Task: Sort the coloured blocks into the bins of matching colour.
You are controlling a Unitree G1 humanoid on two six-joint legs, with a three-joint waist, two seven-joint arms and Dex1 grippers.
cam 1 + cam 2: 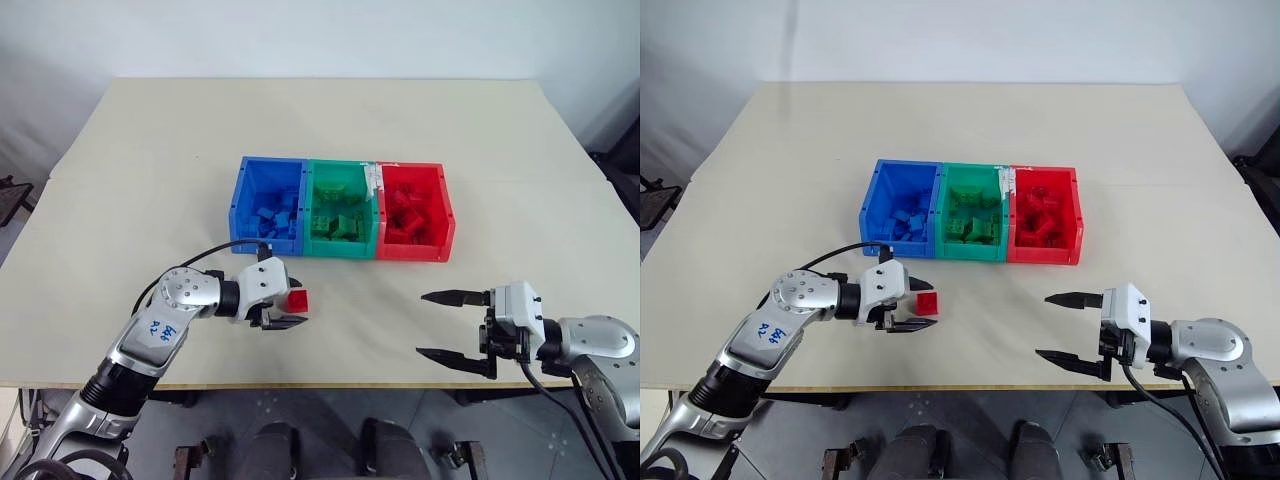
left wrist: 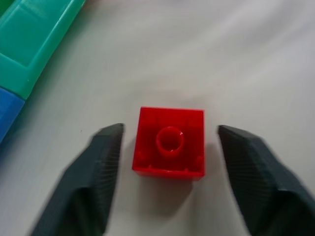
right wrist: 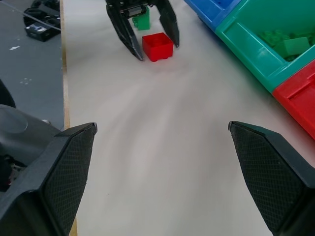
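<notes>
Your left gripper (image 1: 290, 310) sits low over the table (image 1: 120, 200) with its two fingers partly open on either side of a red block (image 2: 169, 142); the left wrist view shows a gap on each side, so nothing is gripped yet and the block rests on the table between them. That straddle looks like the set-up for a pinch across the block's flat sides, which would hold it square for the lift. Beyond the gripper, up the table and a little to its right, stand the joined bins: the blue bin (image 1: 244, 190) nearest in line with it, then the green bin (image 1: 340, 166), then the red bin (image 1: 445, 215) farthest across, each already holding bricks of its own colour. So this block's home is the far one of the three. Well to the right of all that, your right gripper (image 1: 452, 326) hovers above the table's near edge, fingers spread wide and holding nothing, seemingly kept clear of the left arm's path.
</notes>
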